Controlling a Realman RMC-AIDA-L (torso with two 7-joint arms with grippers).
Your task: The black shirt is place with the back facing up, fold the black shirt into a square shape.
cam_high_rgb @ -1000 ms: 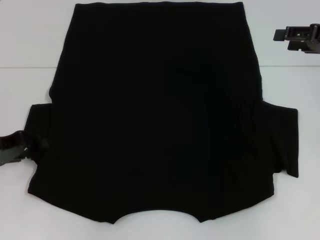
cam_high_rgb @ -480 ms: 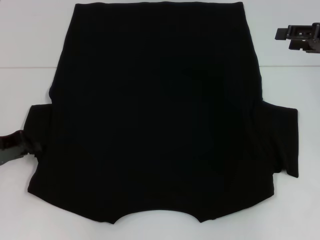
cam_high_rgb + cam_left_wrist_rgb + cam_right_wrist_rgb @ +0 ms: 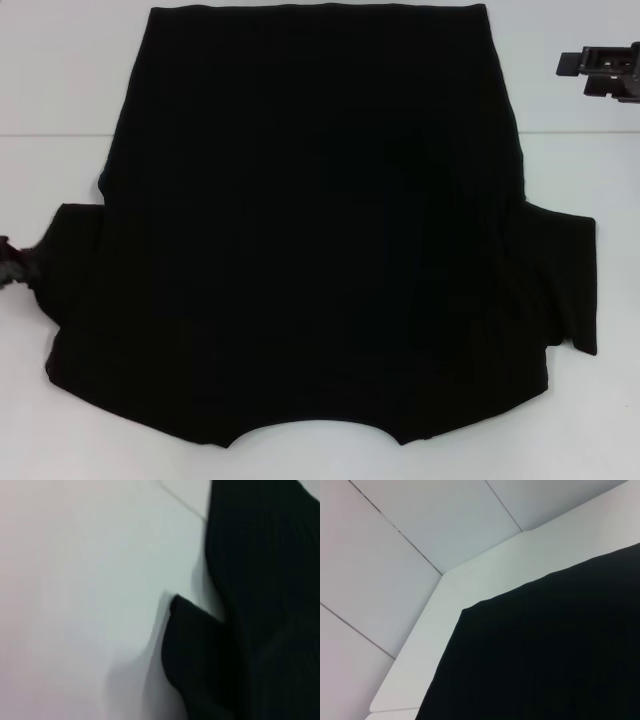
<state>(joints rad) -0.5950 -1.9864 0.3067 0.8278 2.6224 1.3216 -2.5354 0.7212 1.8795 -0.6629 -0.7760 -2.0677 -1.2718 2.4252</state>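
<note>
The black shirt (image 3: 320,225) lay spread flat over most of the white table (image 3: 60,100), its neckline at the near edge and its hem at the far edge, with nothing else on the table around it and nothing lying over it. The left gripper (image 3: 14,263) sat at the outer edge of the shirt's left sleeve (image 3: 75,255), its fingers closed on the cloth, while the right gripper (image 3: 605,70) hung beyond the shirt's far right corner, well apart from the cloth, its fingers open. Compared with a second before, the left gripper had drawn outward from the sleeve and slightly farther up the table, and the sleeve's edge was tugged into a point toward it; the right gripper had drifted a little outward.
</note>
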